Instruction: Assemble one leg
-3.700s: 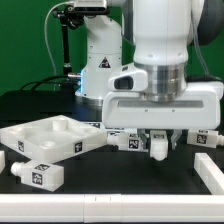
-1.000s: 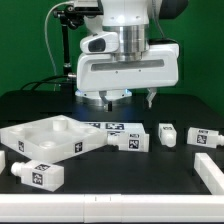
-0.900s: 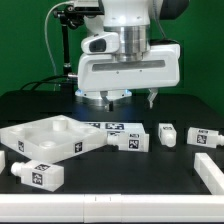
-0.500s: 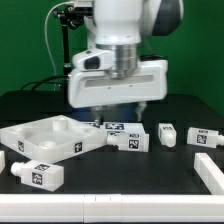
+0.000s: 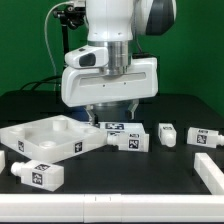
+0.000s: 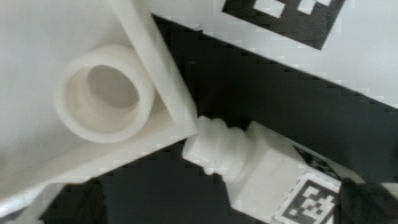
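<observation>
The exterior view shows the claw (image 5: 113,110) hanging over the black tabletop (image 5: 190,115) at mid-frame, its fingers spread wide and holding nothing. Below it the leg (image 5: 130,140) lies on its side just beside the corner of the white panel (image 5: 45,135), which fills the exterior view's left. Another peg (image 5: 167,134) lies near it. Only the wrist view shows the leg (image 6: 267,172) close up. Its ridged neck points at the panel (image 6: 54,50) corner, beside a round socket (image 6: 107,95); whether they touch I cannot tell.
</observation>
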`<state>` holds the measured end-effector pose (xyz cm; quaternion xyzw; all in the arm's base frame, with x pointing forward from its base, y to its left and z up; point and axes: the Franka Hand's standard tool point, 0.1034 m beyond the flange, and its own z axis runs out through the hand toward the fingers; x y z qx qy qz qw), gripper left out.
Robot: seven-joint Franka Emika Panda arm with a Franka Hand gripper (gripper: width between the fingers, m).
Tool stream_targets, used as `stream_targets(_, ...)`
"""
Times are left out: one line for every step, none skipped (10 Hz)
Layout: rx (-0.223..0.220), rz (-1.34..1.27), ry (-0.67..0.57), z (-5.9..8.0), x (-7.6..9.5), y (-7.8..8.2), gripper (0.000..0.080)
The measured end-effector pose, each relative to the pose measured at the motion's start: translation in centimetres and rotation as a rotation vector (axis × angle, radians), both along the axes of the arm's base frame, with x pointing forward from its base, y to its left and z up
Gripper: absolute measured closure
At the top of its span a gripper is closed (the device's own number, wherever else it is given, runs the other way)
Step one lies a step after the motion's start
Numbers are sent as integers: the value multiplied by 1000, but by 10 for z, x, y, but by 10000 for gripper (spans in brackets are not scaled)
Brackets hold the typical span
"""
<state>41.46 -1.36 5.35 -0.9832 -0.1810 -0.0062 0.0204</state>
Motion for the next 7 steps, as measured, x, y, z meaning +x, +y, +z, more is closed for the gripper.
stream_targets(1, 36, 7, 4, 8, -3, 151)
stream_targets(-8, 109, 7, 9, 18, 8, 151)
stream_targets(-14, 170, 2, 10, 19, 26, 151)
stream_targets(-13, 174, 3, 9, 19, 28, 151)
stream_targets(-13, 171, 3, 9, 19, 26, 151)
stream_targets(-13, 171, 3, 9, 19, 26, 151)
stream_targets(-16, 182, 1, 9, 19, 28, 151)
